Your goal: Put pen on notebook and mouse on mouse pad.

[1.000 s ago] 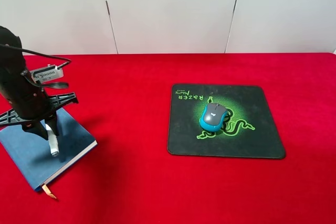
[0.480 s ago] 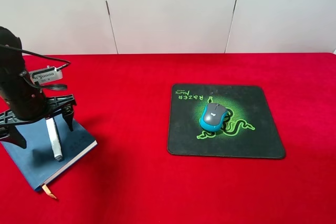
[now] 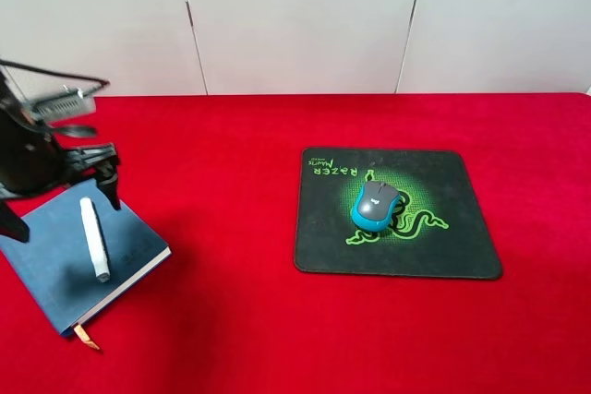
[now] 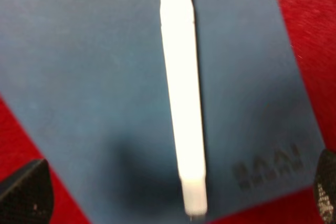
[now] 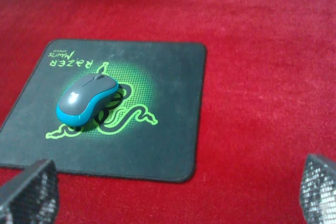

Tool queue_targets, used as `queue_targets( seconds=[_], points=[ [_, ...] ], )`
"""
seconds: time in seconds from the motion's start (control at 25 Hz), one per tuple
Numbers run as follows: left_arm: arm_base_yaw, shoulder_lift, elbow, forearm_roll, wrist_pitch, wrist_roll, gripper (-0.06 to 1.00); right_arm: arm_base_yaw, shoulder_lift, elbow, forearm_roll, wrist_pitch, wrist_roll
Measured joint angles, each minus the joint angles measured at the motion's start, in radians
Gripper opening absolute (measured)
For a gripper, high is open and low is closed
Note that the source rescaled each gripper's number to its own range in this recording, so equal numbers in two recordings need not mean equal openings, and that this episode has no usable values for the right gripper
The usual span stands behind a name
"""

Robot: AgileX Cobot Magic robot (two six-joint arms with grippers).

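Observation:
The white pen (image 3: 92, 238) lies flat on the blue notebook (image 3: 55, 274) at the table's left, grey tip towards the front. My left gripper (image 3: 63, 215) hangs open above the notebook's far part, one finger on each side, holding nothing. In the left wrist view the pen (image 4: 181, 93) runs along the notebook (image 4: 89, 77) cover, with the gripper (image 4: 176, 191) fingertips wide apart either side. The grey and blue mouse (image 3: 374, 203) rests on the green emblem of the black mouse pad (image 3: 443, 246). The right wrist view shows the mouse (image 5: 85, 101) on the mouse pad (image 5: 163, 129), beyond my open right gripper (image 5: 173, 192).
Red cloth (image 3: 231, 320) covers the whole table, with a white wall behind. An orange ribbon (image 3: 88, 338) sticks out of the notebook's near corner. My right arm is outside the exterior high view.
My left gripper let go of the pen, opened wide, and rose back towards the left. The pen now lies free on the notebook. Mouse and pad have not moved.

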Motion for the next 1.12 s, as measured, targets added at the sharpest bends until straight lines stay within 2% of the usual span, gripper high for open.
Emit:
queue_targets(
  seconds=[0.32, 0.72, 1.0, 1.12],
  points=[
    [0.000, -0.324, 0.000, 0.002, 0.144, 0.175, 1.00, 0.000, 0.000, 0.000, 0.000, 0.000, 0.000],
    [0.000, -0.792, 0.000, -0.003, 0.253, 0.400, 1.00, 0.000, 0.000, 0.000, 0.000, 0.000, 0.000],
    [0.000, -1.006, 0.003, -0.076, 0.454, 0.597, 1.00, 0.000, 0.000, 0.000, 0.000, 0.000, 0.000],
    [0.017, -1.055, 0.005, -0.096, 0.455, 0.692, 1.00, 0.000, 0.000, 0.000, 0.000, 0.000, 0.000]
  ],
)
